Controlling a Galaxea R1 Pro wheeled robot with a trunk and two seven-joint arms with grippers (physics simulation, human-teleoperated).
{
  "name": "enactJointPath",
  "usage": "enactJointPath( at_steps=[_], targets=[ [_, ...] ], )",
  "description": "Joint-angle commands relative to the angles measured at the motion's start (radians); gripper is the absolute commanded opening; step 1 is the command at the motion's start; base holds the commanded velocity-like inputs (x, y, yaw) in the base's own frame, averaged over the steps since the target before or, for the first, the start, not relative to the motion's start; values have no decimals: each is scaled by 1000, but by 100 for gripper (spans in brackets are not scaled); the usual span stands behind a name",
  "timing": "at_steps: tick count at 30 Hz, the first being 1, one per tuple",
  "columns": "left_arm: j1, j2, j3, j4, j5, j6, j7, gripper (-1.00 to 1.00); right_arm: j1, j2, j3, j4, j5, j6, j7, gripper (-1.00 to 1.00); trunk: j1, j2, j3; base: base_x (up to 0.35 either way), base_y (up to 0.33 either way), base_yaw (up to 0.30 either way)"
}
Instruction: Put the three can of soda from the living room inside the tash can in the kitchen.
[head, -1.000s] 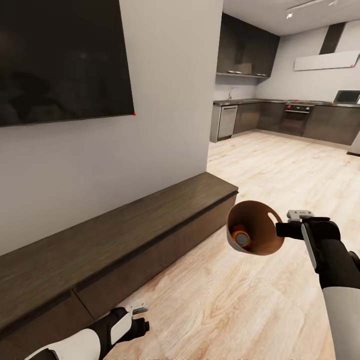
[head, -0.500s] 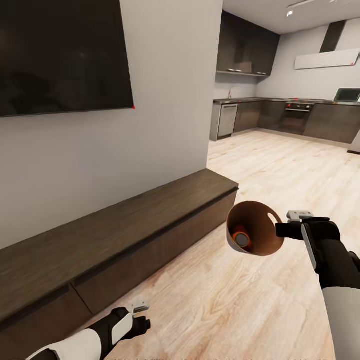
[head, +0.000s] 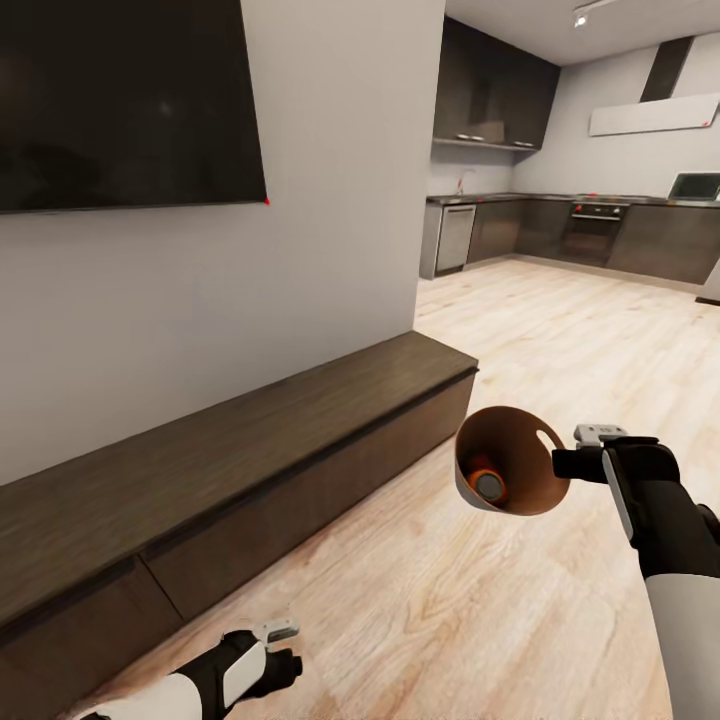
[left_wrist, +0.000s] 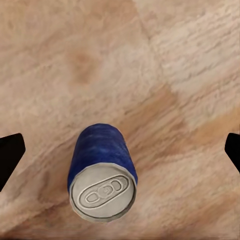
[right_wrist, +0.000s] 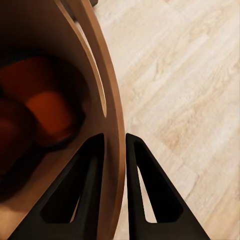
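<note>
Two arms: both in head view, L low at the frame's bottom, R at mid-right.
R gripper (head: 562, 462): clamped on rim of the trash can (head: 520, 440), one finger (right_wrist: 82, 185) inside the wall, other outside; bin held off the floor, tipped so its opening faces the camera.
Bin contents: orange can (head: 484, 475) w/ grey top lying inside; R wrist view shows two orange shapes (right_wrist: 47, 112) deep in the bin, blurred.
L gripper (head: 275, 650): fingers apart, tips at both edges of L wrist view, nothing between them touching.
Blue can (left_wrist: 103, 176): upright on wood floor (head: 560, 340), grey top w/ pull tab facing L wrist cam, sitting between the spread fingertips but clear of both.
Cabinet (head: 220, 480): long, low, dark wood, along the wall at left.
TV (head: 125, 100): big black panel on that wall.
Kitchen (head: 560, 225): far back, well apart; dark cabinets, oven, white microwave at right edge.
</note>
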Motion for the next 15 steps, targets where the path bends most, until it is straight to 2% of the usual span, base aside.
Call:
enactJointPath(
  at_steps=[1, 5, 13, 15],
  targets=[
    [12, 0, 0, 0, 0, 0, 0, 100, -1, 1, 0, -1, -18, 1, 4, -100, 4, -7, -3, 0, 0, 0],
    [26, 0, 0, 0, 0, 0, 1, 100, -1, 2, 0, 0, -18, 1, 4, -100, 19, -35, -16, 0, 0, 0],
    [52, 0, 1, -1, 0, 1, 1, 100, -1, 3, 2, 26, -16, 1, 4, -100, 19, -35, -16, 0, 0, 0],
    [55, 0, 1, -1, 0, 1, 1, 100, -1, 3, 2, 30, -16, 1, 4, -100, 20, -36, -23, 0, 0, 0]
  ],
)
